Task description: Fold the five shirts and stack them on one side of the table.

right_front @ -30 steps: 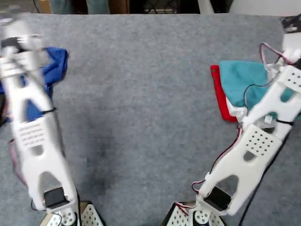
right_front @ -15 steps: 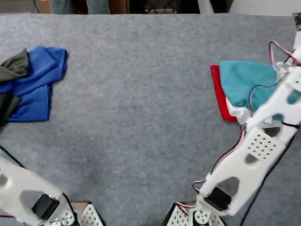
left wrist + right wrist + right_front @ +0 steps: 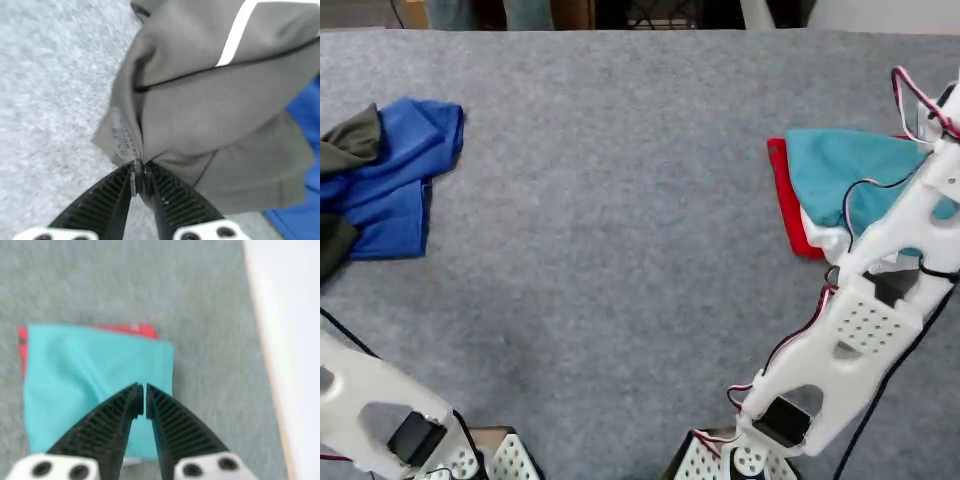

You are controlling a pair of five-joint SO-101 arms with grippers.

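Left wrist view: the left gripper (image 3: pixel 139 179) has its ribbed jaws pressed together on a fold at the edge of a dark grey shirt (image 3: pixel 210 115), which has a thin white stripe. The cloth spreads away from the tips, crumpled, over the grey felt table (image 3: pixel 620 200), and a blue shirt (image 3: pixel 300 220) lies just beside it.

Right wrist view: the right gripper (image 3: pixel 140 399) is closed with nothing between its jaws, above a folded teal shirt (image 3: pixel 75 370); it is well clear of the cloth. A red shirt (image 3: pixel 125 329) peeks out from under the teal one. Near this stack the felt ends at a straight edge, with a pale strip (image 3: pixel 290 315) beyond.

High view: grey and blue shirts sit at the left edge of the frame. The teal and red stack, with a white shirt (image 3: pixel 820 232) between them, sits at the right edge. The whole middle of the table is open felt. The left arm (image 3: pixel 370 410) is at lower left, the right arm (image 3: pixel 865 320) along the right side.
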